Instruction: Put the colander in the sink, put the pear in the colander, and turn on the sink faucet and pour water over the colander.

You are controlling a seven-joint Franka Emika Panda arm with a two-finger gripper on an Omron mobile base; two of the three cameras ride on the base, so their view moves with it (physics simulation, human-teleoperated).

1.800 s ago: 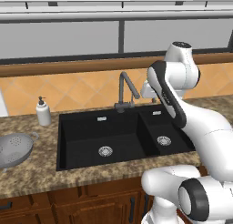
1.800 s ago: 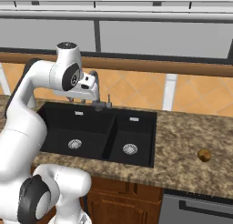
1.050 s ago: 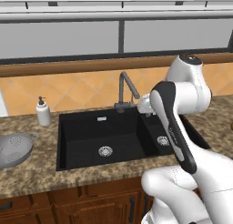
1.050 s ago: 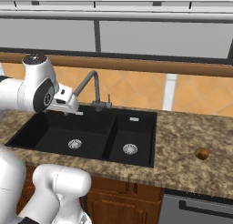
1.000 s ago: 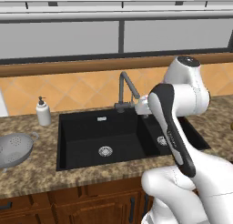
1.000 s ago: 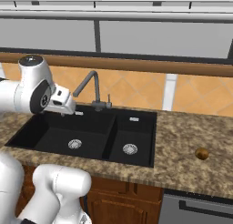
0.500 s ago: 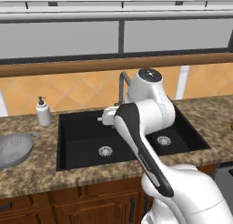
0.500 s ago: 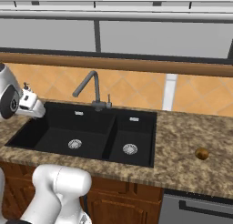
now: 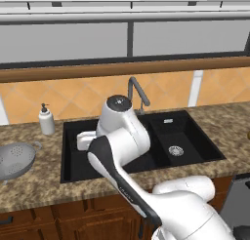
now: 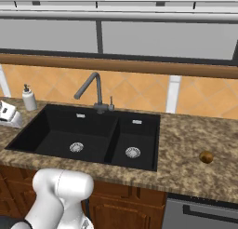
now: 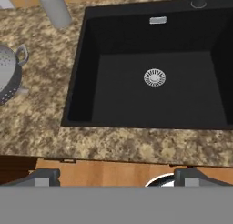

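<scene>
Speckled stone counter (image 9: 44, 178) nearest, black sink (image 9: 166, 136) sunk into it, tiled wall behind. Pincer (image 11: 116, 177) spread wide and empty above the front edge, likely for the colander (image 9: 14, 158), sitting left of the sink. Pear (image 10: 206, 157) well right. Faucet (image 10: 93, 90) at the back, dry.

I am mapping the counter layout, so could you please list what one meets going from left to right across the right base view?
Soap dispenser → sink faucet → narrower basin's drain → pear, alone on the counter right of the sink.
</scene>
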